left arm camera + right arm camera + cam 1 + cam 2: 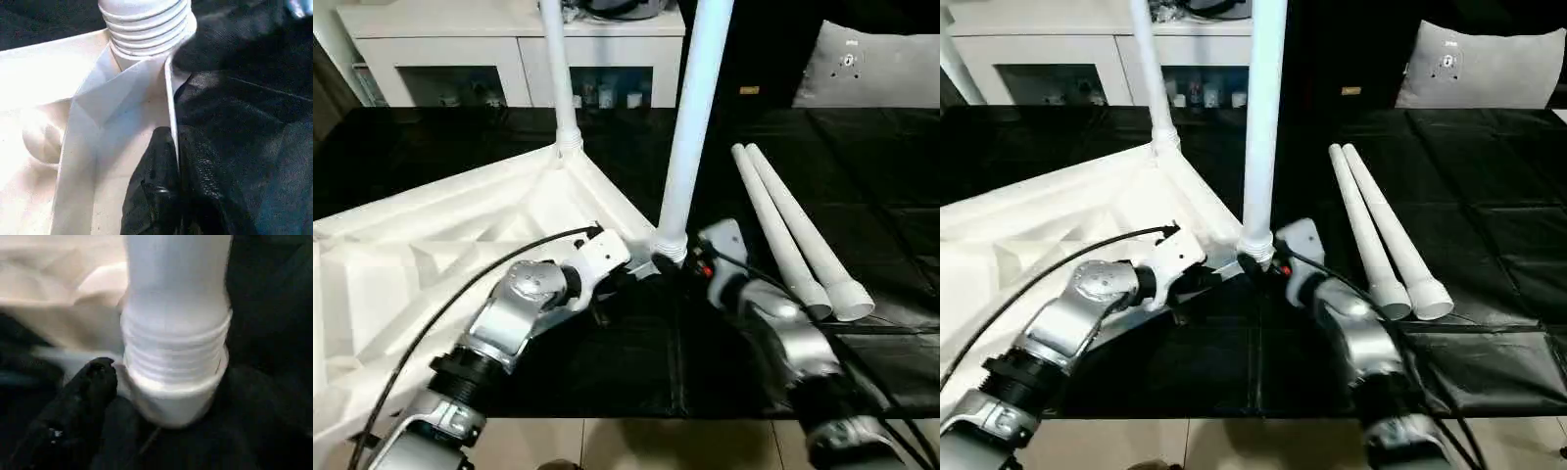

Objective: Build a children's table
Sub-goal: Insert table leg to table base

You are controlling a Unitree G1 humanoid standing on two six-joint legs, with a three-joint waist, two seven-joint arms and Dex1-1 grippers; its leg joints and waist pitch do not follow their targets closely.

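The right gripper [122, 382] stands open around the threaded foot of the upright white plastic leg [690, 137] — its long axis vertical, at the near corner of the white ribbed tabletop [460, 225]. The left gripper [178, 186] is pinched shut on that corner's rim.

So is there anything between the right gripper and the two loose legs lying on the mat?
Nothing visible. The two loose legs lie side by side on bare black mat, just to the right of the right gripper, which sits beside the upright leg.
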